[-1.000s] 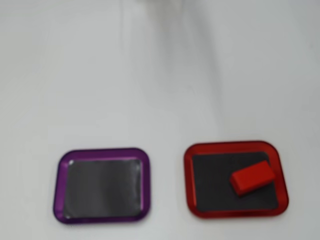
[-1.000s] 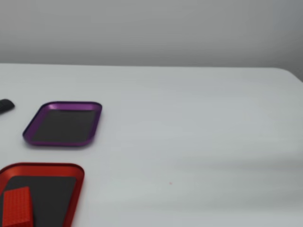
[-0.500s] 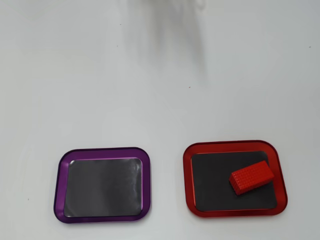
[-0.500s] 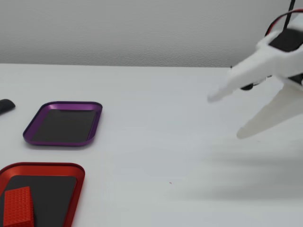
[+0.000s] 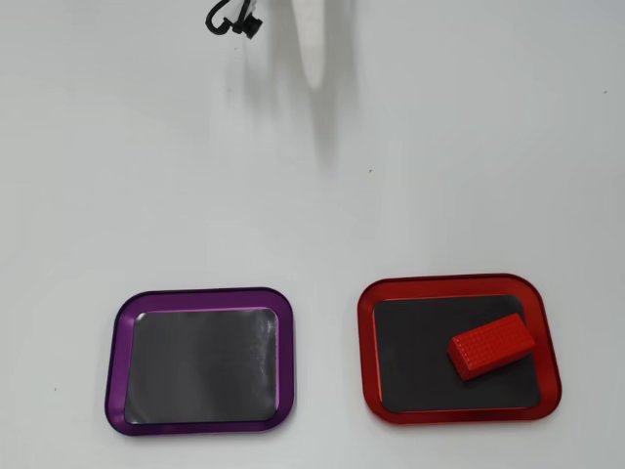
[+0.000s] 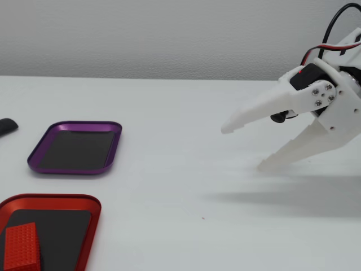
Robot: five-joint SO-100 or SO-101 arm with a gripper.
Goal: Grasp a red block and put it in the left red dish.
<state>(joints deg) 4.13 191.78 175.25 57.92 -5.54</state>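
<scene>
The red block [image 5: 491, 345] lies flat inside the red dish [image 5: 369, 352], toward its right side in the overhead view. In the fixed view the block [image 6: 21, 247] sits in the dish [image 6: 93, 212] at the lower left corner. My white gripper [image 6: 243, 148] hangs above the table at the right of the fixed view, jaws wide open and empty, far from the dish. In the overhead view only one white fingertip [image 5: 312, 49] shows at the top edge.
A purple-rimmed tray [image 5: 122, 357] of the same shape stands empty beside the red dish; it also shows in the fixed view [image 6: 115, 144]. A small dark object [image 6: 7, 126] lies at the left edge. Black cable [image 5: 232, 18] shows at the top.
</scene>
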